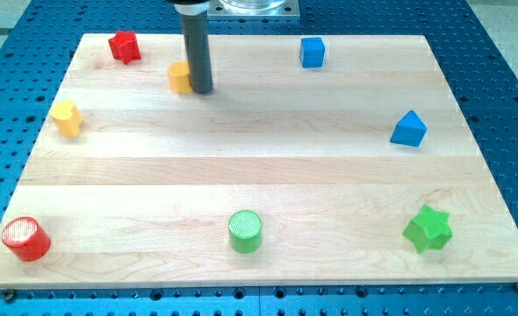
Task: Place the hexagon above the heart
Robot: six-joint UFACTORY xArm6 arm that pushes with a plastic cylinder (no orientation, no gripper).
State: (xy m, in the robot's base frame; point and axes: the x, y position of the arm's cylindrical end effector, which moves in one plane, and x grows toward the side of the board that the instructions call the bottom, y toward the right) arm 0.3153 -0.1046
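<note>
The yellow hexagon block (179, 77) sits near the view's top left, partly hidden behind my rod. My tip (201, 90) rests on the board right against the hexagon's right side. The yellow heart block (66, 117) lies at the view's left edge, below and left of the hexagon.
A red star block (125, 46) is at the top left. A blue cube (312, 52) is at the top, a blue triangular block (408, 129) at the right. A red cylinder (25, 239), a green cylinder (245, 232) and a green star (428, 229) line the bottom of the wooden board (259, 158).
</note>
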